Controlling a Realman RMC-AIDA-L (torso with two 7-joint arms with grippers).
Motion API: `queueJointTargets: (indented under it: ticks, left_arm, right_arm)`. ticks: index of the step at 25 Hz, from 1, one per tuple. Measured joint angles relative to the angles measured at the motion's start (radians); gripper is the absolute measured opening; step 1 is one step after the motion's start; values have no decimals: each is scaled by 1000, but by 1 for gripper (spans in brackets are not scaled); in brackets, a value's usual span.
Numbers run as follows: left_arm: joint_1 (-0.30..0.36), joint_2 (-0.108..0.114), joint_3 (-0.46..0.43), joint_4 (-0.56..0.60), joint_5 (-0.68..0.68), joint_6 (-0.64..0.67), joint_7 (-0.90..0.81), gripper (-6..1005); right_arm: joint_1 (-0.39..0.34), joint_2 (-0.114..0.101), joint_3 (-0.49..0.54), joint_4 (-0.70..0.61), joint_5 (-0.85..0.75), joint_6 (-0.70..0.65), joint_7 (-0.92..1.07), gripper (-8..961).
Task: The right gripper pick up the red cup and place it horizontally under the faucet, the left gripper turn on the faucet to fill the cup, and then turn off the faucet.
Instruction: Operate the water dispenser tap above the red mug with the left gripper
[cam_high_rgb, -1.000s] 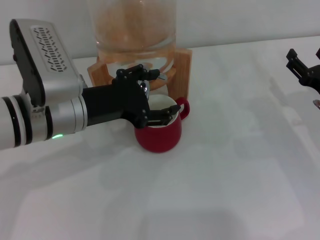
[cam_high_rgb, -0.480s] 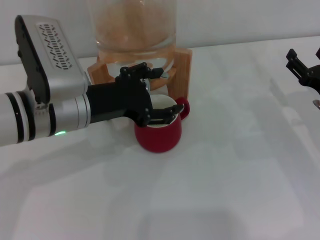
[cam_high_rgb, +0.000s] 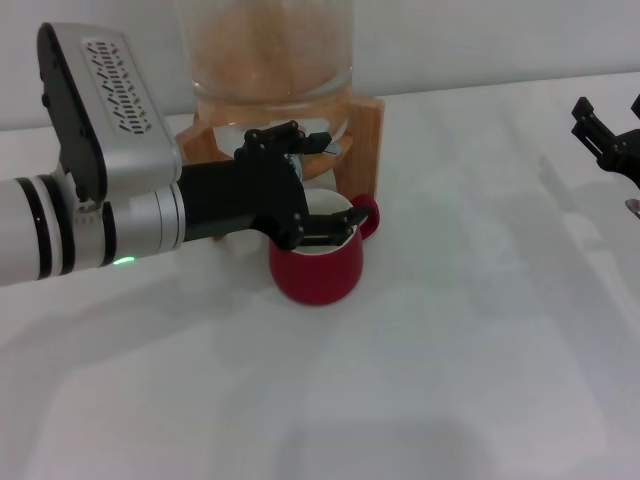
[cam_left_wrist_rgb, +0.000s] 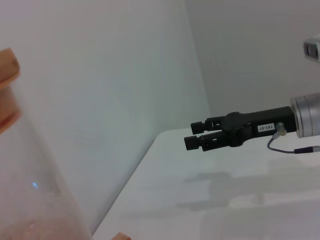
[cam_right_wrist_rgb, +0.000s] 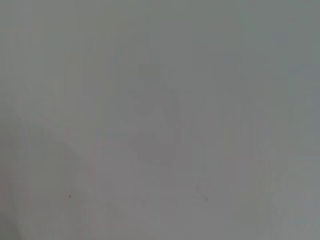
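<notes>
Now left gripper (cam_high_rgb: 318, 185), jaws spread about the faucet (cam_high_rgb: 318, 147), hides it above red cup (cam_high_rgb: 318, 265), having barely moved; wooden stand (cam_high_rgb: 364, 140) behind.

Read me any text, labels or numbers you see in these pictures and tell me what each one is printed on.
One small white label sits on the black body of the right gripper in the left wrist view; its characters are small and seem to read 143-07.
Nothing readable shows on the left gripper, the red cup, the faucet or the glass dispenser.
</notes>
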Motion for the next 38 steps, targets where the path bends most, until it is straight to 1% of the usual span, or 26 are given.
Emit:
queueJointTargets:
  ticks: [21,27,38]
  left_arm:
    - [-7,1,-13,10,23,10,-22,875]
    - [6,1,-9,21,26,13,-31,875]
    - [8,1,-9,22,50,15,-50,875]
  right_arm:
    - [0,0,0,0,0,-1,3,845]
    - [-3,0,0,0,0,-6,5,845]
    - [-8,2,-6,0,0,-12,5,845]
